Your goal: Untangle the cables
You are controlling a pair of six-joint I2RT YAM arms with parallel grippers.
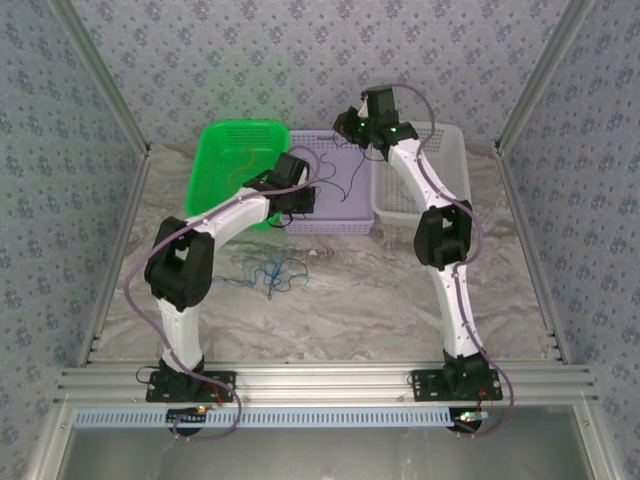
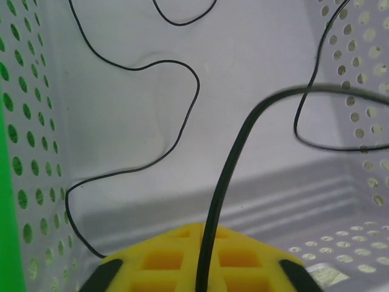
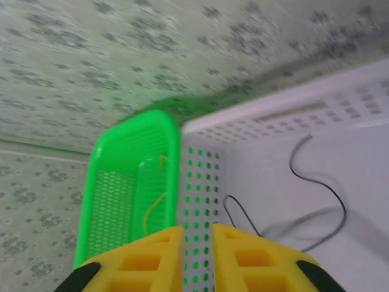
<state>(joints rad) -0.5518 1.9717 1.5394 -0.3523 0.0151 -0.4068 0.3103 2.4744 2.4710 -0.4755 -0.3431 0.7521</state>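
The cables point(image 1: 268, 270) are spread over several spots. Farthest left, a yellow cable point(image 3: 153, 210) lies inside the green basket point(image 1: 215, 150), which stands at the back of the table point(image 1: 380, 300), touching the pale purple basket point(image 1: 330, 228) beside it. In front of the green basket, a loose tangle point(image 1: 272, 268) of blue and black wires rests on the bare table, near the left arm's elbow. The left gripper point(image 1: 306, 197) reaches over the left edge of the purple basket, its yellow fingers point(image 2: 158, 258) clenched on a black cable point(image 2: 220, 194) that rises between them and bends off to the right. Another thin black cable point(image 2: 198, 91) snakes across the floor of that same basket in wide loops. The right gripper point(image 3: 197, 234) hangs over the far right corner of the purple basket, fingers parted by a narrow gap and grasping nothing. At the far right stands a white basket point(image 1: 455, 170), touching the purple one.
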